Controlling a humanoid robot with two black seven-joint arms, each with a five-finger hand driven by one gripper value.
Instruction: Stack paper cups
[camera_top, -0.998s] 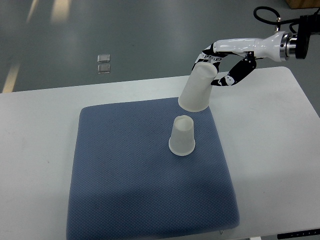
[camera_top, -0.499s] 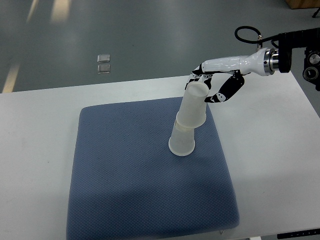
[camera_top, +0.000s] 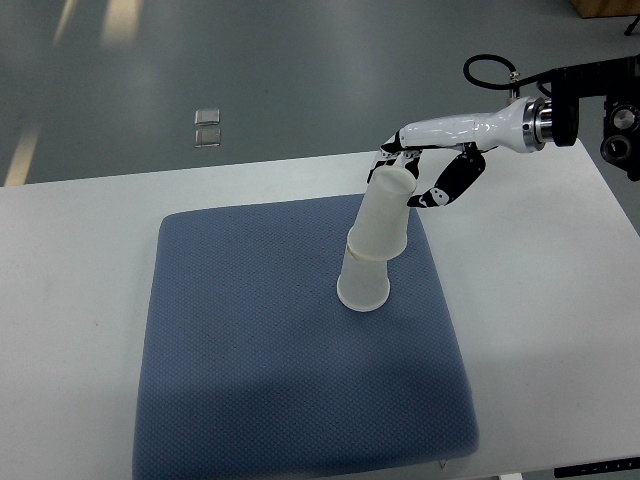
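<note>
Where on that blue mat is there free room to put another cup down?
The blue mat is bare left of and in front of the stacked cups. It is crowded only behind them, where the right hand holds the upper cup.

- Right hand (camera_top: 420, 170): enters from the right edge; fingers curled about the base of an inverted upper paper cup (camera_top: 382, 216).
- Upper cup: tilted, its mouth sitting over the lower paper cup (camera_top: 363, 285).
- Lower cup: inverted, upright on the blue mat (camera_top: 250, 350).
- Mat: lies on the white table (camera_top: 540, 300).
</note>
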